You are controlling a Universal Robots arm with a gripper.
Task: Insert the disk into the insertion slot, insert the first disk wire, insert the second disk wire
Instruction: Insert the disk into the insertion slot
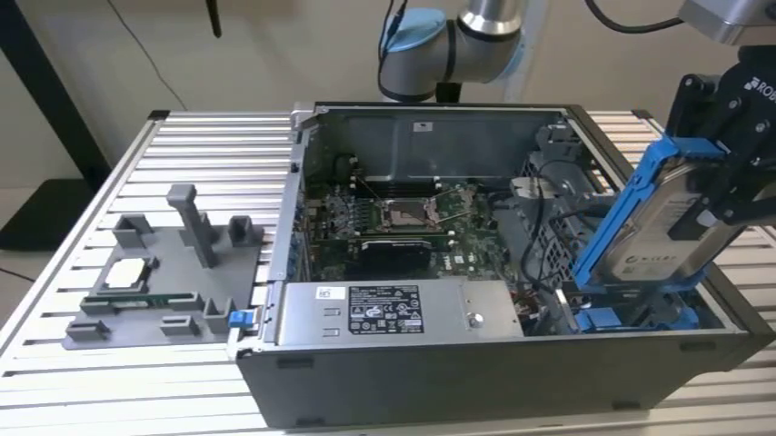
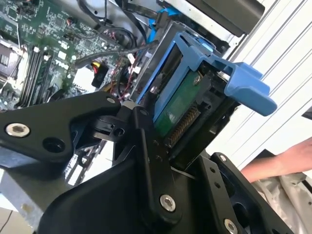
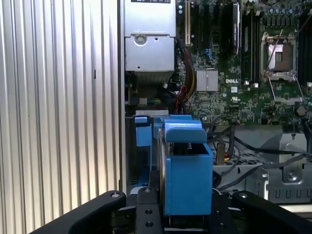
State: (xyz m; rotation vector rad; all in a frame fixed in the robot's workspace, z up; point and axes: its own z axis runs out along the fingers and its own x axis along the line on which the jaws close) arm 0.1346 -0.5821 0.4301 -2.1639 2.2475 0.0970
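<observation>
Fingers of the gripper [image 1: 713, 202] are closed on the disk [image 1: 664, 238], pinching its upper part from both flat sides, so the drive hangs clamped between the black pads. In the second wrist view the gripper [image 2: 181, 142] grips the disk [image 2: 178, 105] with its green circuit board showing and the carrier's blue tab sticking out past the fingers. In the first wrist view the gripper [image 3: 185, 217] holds the blue carrier end of the disk [image 3: 187, 180] above the open case.

The disk stands steeply tilted over the computer case [image 1: 485, 386]. Its top leans out beyond the case wall toward the exterior view's right, and its lower end reaches down into the near corner of the case on that side. There it meets the insertion slot [image 1: 570, 295] of the grey perforated drive cage. I cannot tell how far it has gone in. Another blue-fronted carrier [image 1: 637, 318] sits low in that same corner.

Inside the case, the motherboard [image 1: 401, 218] lies flat in the middle, and the power supply [image 1: 388, 313] runs along the near wall. The robot arm [image 1: 449, 41] rises behind the case.

Outside the case, toward the exterior view's left, a grey fixture tray [image 1: 194, 245] rests on the slatted table [image 1: 73, 372]. A person's hand [image 2: 287, 161] shows just outside the case in the second wrist view.
</observation>
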